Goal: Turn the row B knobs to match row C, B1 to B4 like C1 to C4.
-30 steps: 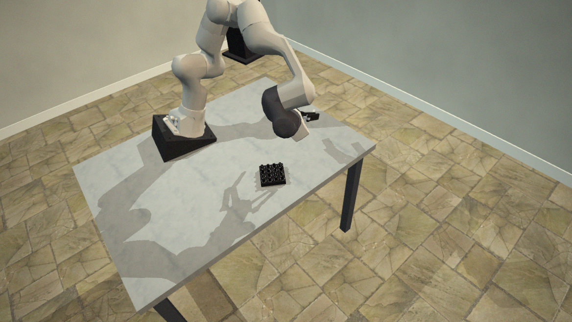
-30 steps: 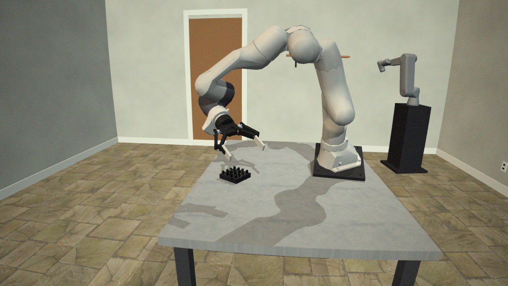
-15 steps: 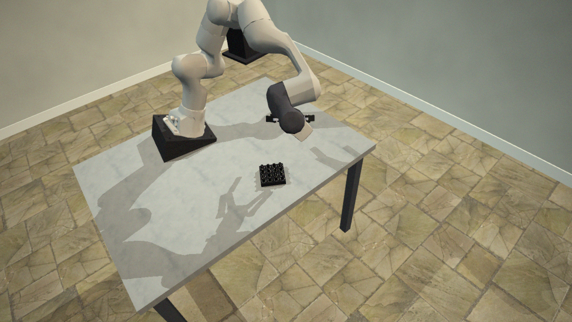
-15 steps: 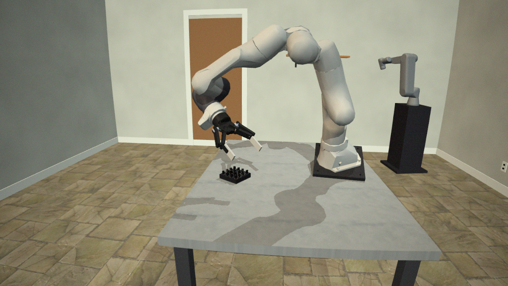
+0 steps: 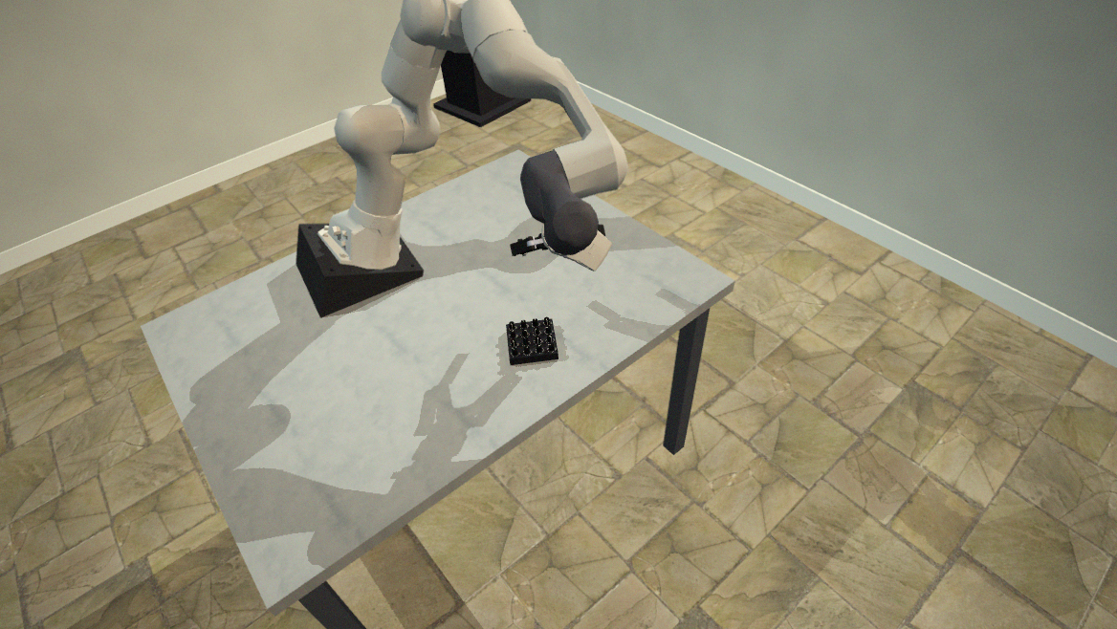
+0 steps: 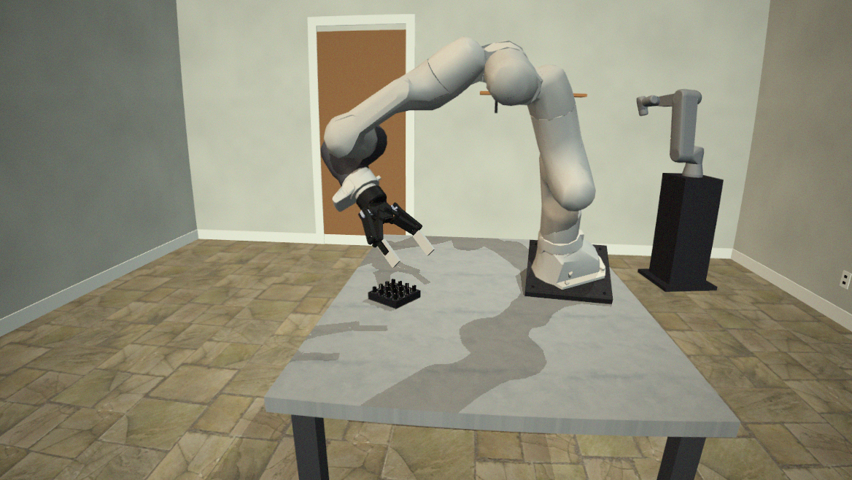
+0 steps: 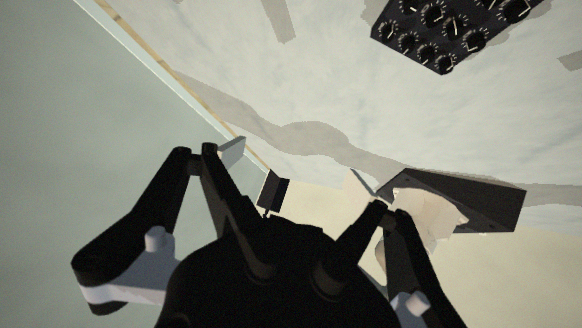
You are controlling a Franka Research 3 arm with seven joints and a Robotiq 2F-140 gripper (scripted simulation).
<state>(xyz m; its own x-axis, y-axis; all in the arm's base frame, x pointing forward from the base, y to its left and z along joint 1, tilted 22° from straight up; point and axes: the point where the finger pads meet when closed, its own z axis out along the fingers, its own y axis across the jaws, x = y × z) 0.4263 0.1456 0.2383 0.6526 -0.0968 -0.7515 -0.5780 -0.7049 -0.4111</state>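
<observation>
Seen from the exterior view and read from the left, the knob box (image 6: pixel 394 294) comes first: a low black block standing on the pale grey worktop (image 6: pixel 584 369), below the pincer (image 6: pixel 407 252) and slightly to its left, near that edge of the worktop. The two are apart, with open air between the fingertips and the knob tops. Next comes the pincer itself, hanging above the worktop with its jaws spread as wide as they go and nothing between them; its pale fingertips (image 6: pixel 390 257) point down and somewhat toward the right. Well to the right of the pincer, the arm's black base plate (image 6: pixel 569 288) sits on the worktop.

In the wrist view the knob box (image 7: pixel 452 32) lies at the upper right, cut by the frame's top edge, ahead of the spread pincer (image 7: pixel 292 177). White lines show on several knobs, but the printed names are too small to read, so I cannot tell which row is which.

In the top view the knob box (image 5: pixel 532 341) stands flat on the worktop (image 5: pixel 328 406).
</observation>
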